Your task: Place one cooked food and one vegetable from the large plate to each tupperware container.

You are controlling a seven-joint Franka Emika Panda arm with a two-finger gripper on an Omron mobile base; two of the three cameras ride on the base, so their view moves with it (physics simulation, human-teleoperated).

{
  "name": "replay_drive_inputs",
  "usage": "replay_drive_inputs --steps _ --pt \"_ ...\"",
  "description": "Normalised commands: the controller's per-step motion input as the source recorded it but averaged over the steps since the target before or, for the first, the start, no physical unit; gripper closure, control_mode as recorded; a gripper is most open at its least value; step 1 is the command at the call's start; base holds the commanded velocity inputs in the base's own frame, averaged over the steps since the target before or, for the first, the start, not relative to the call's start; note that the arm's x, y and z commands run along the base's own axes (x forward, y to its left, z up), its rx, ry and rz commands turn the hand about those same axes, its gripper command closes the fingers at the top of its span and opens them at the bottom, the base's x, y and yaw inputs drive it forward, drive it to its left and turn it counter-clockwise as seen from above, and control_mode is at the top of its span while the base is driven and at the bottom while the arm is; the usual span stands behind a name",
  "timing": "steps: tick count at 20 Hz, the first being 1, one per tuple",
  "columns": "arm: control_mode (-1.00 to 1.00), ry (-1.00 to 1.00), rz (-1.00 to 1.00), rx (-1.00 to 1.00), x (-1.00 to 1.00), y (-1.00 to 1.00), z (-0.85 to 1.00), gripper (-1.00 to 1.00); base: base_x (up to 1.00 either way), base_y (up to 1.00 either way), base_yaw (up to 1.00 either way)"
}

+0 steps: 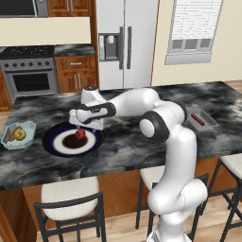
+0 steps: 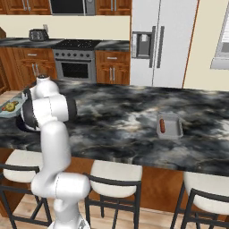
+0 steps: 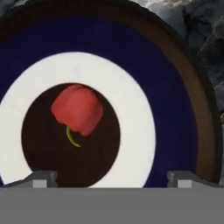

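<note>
Dark marbled stone covers the kitchen island (image 1: 142, 142), with a steel fridge (image 1: 125, 42) behind it. At centre left of the left base view sits the wide round plate with navy rim, white ring and dark centre (image 1: 56, 142), a red pepper with a green stem (image 3: 78, 109) lying in its middle. Right above it hangs the two-finger gripper (image 3: 111, 178), its jaws spread wide and holding nothing. One pale blue-green tub (image 1: 29, 126) with food sits at far left, another tub (image 2: 176, 129) holding a sausage (image 2: 162, 125) at right.

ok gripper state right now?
Gripper: open, holding nothing, hovering over the red pepper on the large plate.
</note>
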Motion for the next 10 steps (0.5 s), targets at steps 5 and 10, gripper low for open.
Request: replay_drive_inputs --steps 5,10 --pt "-1.00 0.04 0.00 0.00 0.44 0.37 -0.18 -1.00 0.00 0.00 0.00" --pt "-1.00 0.00 0.00 0.00 0.33 0.37 -0.07 -1.00 0.00 0.00 0.00"
